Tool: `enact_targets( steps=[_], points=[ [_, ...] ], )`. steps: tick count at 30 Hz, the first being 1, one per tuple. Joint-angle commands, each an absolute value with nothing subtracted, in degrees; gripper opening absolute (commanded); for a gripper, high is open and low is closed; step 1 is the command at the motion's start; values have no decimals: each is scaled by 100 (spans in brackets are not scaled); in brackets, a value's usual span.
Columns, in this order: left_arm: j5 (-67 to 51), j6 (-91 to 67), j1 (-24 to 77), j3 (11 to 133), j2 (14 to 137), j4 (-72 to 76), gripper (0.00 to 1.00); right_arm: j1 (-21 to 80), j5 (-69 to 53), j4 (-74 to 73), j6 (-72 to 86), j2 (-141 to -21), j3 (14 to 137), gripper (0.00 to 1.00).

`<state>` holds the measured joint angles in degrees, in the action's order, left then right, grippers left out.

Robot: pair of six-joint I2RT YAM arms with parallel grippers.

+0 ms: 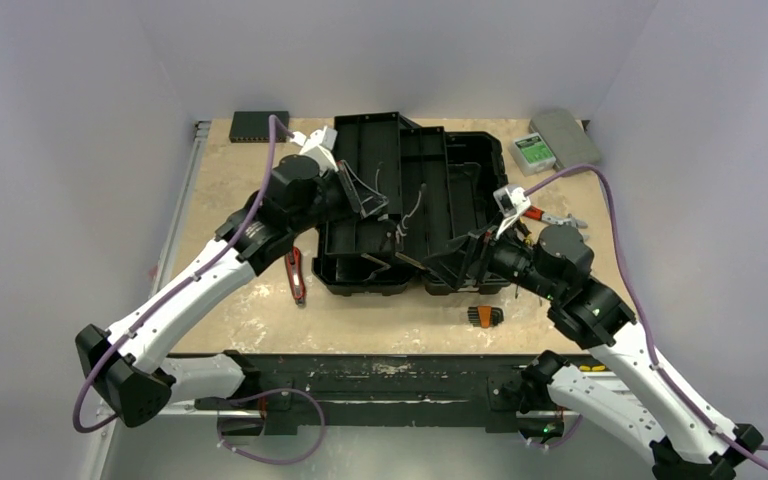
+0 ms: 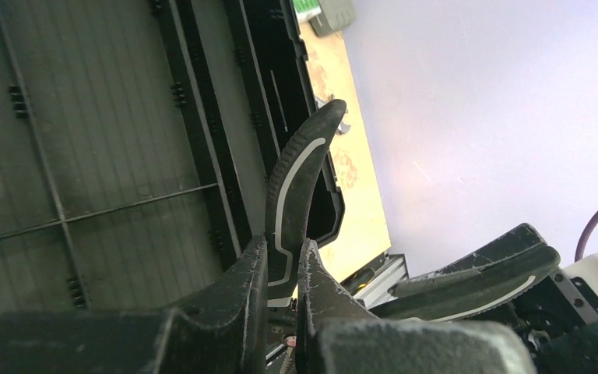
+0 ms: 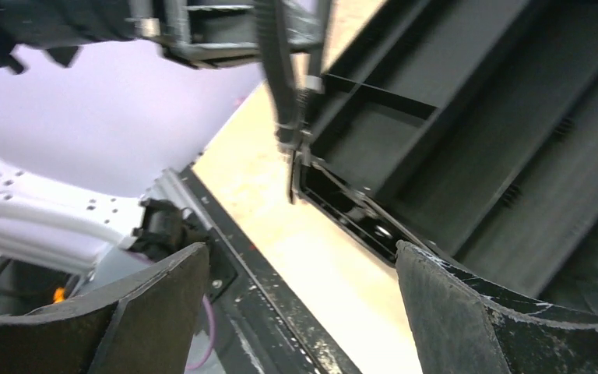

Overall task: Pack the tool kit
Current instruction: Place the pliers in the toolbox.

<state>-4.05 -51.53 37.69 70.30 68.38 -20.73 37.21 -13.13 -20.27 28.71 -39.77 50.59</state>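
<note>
Left claw [image 2: 284, 273] pinching black grey-striped pliers [image 2: 296, 179] should pass gently to right claw above black plastic toolbox [image 2: 109, 156]; right claw [image 3: 296, 261] agape, empty

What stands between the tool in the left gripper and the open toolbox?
Nothing visible. The left gripper holds the black-handled tool by one handle over the toolbox, whose ribbed floor beside it looks bare. The right gripper stands open at the box's front edge, apart.

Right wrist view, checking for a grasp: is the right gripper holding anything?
No, the right gripper stands open, with only the table and the toolbox showing between its jaws.
</note>
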Motion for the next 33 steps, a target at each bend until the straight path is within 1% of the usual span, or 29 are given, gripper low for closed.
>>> enact_targets(
  steps=[1, 5, 8, 11, 17, 21, 23, 24, 26, 27, 28, 31, 33],
  points=[
    [-191, -5332, 3966, 7438, 6925, -1406, 0, 3735, -2264, -1107, 2891, -4048, 4962, 88],
    [-100, -5414, 4089, 7449, 7006, -1336, 0, 3740, -1821, -1208, 2866, -4233, 5019, 88],
    [-63, -5520, 4216, 7450, 7077, -1284, 0, 3821, -1612, -1077, 2885, -4453, 5032, 83],
    [-27, -5642, 4316, 7437, 7142, -1284, 0, 4037, -1143, -870, 2867, -4604, 4988, 79],
    [228, -5816, 4468, 7415, 7200, -1426, 0, 4143, -1040, -478, 2840, -4771, 4989, 73],
    [100, -5944, 4493, 7372, 7273, -1316, 0, 4147, -762, -503, 2853, -4835, 5019, 63],
    [56, -5971, 4514, 7376, 7313, -1299, 0, 4152, -599, -512, 2884, -4808, 4991, 54],
    [45, -5977, 4524, 7374, 7329, -1293, 0, 4153, -512, -518, 2906, -4777, 4978, 44],
    [27, -5914, 4551, 7346, 7349, -1194, 0, 4153, -298, -537, 2970, -4718, 4940, 15],
    [26, -5881, 4563, 7315, 7351, -1114, 0, 4148, -169, -593, 3008, -4704, 4936, 3],
    [26, -5872, 4569, 7280, 7336, -1049, 0, 4155, -41, -660, 3040, -4702, 4936, 0],
    [26, -5855, 4571, 7208, 7297, -972, 1, 4150, 182, -826, 3077, -4696, 4965, 0],
    [55, -5818, 4571, 7186, 7266, -984, 10, 4150, 351, -919, 3109, -4658, 4968, 0]
  ],
)
